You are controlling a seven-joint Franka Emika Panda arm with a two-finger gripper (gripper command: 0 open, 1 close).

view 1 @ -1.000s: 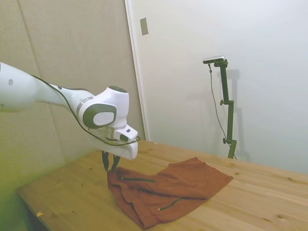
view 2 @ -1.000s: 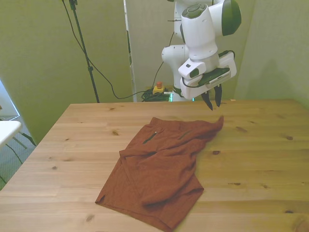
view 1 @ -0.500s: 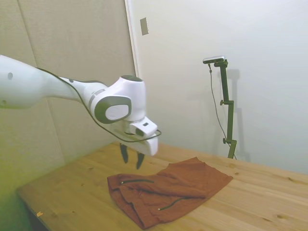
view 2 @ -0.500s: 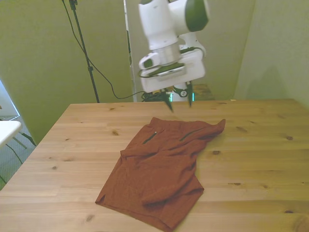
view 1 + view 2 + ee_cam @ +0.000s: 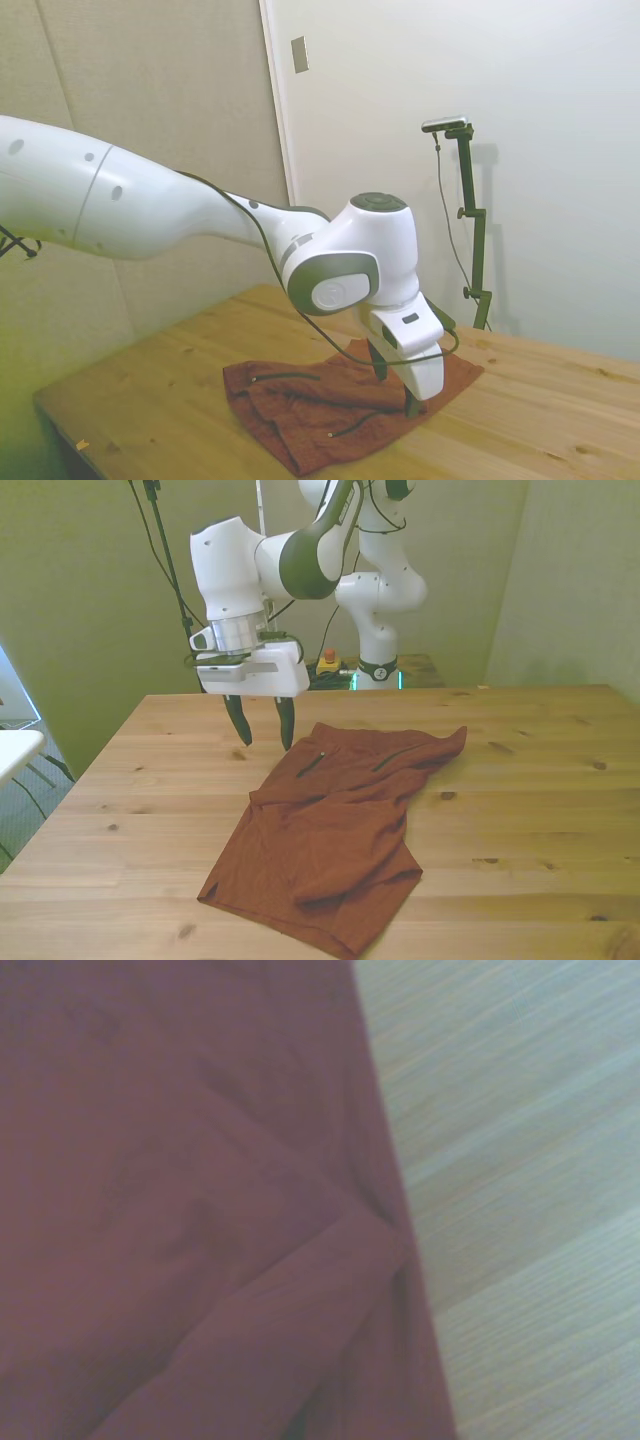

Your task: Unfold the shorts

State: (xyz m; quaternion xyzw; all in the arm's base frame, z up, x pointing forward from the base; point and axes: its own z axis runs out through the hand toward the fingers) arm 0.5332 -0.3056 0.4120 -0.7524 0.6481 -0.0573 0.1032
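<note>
The shorts are laid on the wooden table, partly folded. In the front view, a folded-over layer is seen across the middle of the garment, and a raised corner of fabric points toward the table's far edge on the front view's right. Two thin dark zipper pocket slits are visible on the part of the shorts nearest the far edge. The lower hem is located close to the table's near edge.

The gripper is held above the table near its far edge, on the front view's left, just beside the edge of the shorts. The two dark fingers are pointed downward and are spread apart; nothing is held between them. In the front view, the fingertips are seen clear of the fabric.

In the side view, the gripper is seen in front of the shorts, and the white arm is extended over the table from the picture's left.

In the wrist view, rust-red fabric with a diagonal fold is shown out of focus, with bare wood beside its straight edge.
</note>
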